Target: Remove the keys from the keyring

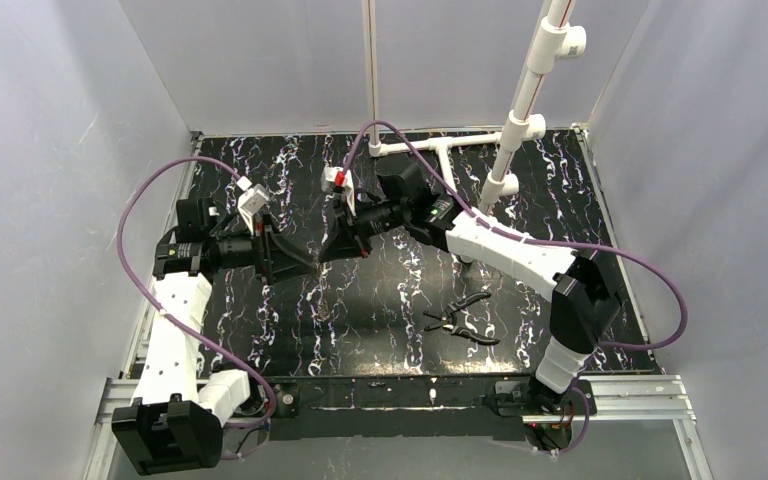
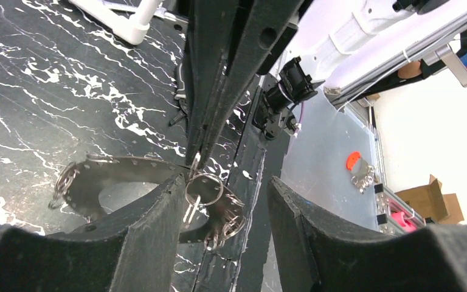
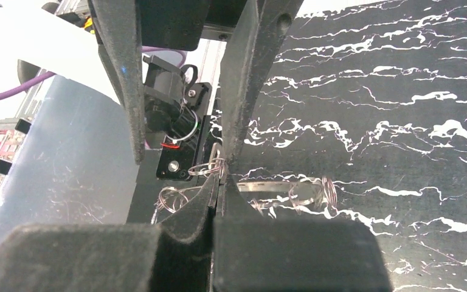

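Because the keyring [image 2: 127, 173] is a thin, stiff band of bare metal, it should weigh little, slip readily between smooth pads and swing from any single pinch. I judge the flat of the band a surer hold than the small split rings [image 2: 205, 190] dangling off it. It appears to hang clear of the table [image 1: 380, 300], left of and beyond the pliers [image 1: 460, 318], well apart from them. The right tool [image 3: 220, 181] reaches out roughly level from the pliers' side, fingers pressed together on the keyring where a small ring joins the band. The left tool [image 2: 225, 188] faces it nose to nose, fingers spread either side of that pinch and gripping nothing. Whether a pad brushes the metal I cannot tell.
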Controlling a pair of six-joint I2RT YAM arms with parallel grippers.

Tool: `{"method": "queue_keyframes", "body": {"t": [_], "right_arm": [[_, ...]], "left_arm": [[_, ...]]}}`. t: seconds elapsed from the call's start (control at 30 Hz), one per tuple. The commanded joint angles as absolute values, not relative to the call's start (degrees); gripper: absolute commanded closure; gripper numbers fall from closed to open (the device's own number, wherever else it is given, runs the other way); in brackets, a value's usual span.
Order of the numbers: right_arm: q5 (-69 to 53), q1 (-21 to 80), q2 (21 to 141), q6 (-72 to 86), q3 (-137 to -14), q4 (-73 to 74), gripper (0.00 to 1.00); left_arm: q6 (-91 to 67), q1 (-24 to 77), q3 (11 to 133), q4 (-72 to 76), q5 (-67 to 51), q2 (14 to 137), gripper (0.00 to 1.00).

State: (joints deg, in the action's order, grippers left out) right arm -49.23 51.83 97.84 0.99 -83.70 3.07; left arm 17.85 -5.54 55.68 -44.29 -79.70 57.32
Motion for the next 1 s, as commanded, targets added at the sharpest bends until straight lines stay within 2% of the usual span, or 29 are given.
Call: {"method": "queue_keyframes", "body": {"t": [0.0,0.33,0.43,0.77,0.83,0.9,0.97], "right_arm": [[-50.8,51.6,95.6,6.1,-84.0,-6.3,0.99],[-53.4,51.2,95.4,8.0,-83.4,-8.5,0.99],[-53.6,51.2,95.4,8.2,-83.6,-8.6,0.99],[-53.7,50.6,95.3,8.3,-83.8,-8.6,0.99],[-53.8,50.4,95.3,8.6,-83.8,-8.8,0.99],[-54.0,50.2,95.3,9.1,-83.6,-9.4,0.99],[-54.2,50.0,95.3,9.8,-83.5,-10.1,0.99]], "left_arm": [[13.1,-7.5,58.4,-39.7,-79.7,58.2,0.49],[14.2,-8.5,56.4,-39.2,-80.7,57.9,0.51],[14.4,-8.5,55.8,-39.1,-81.2,57.7,0.55],[15.6,-8.6,54.3,-39.4,-82.5,57.1,0.73],[16.1,-8.6,53.9,-39.5,-82.7,56.8,0.79],[16.7,-8.6,53.5,-39.7,-82.9,56.7,0.9],[17.1,-8.6,53.2,-39.8,-82.9,56.8,0.97]]}}
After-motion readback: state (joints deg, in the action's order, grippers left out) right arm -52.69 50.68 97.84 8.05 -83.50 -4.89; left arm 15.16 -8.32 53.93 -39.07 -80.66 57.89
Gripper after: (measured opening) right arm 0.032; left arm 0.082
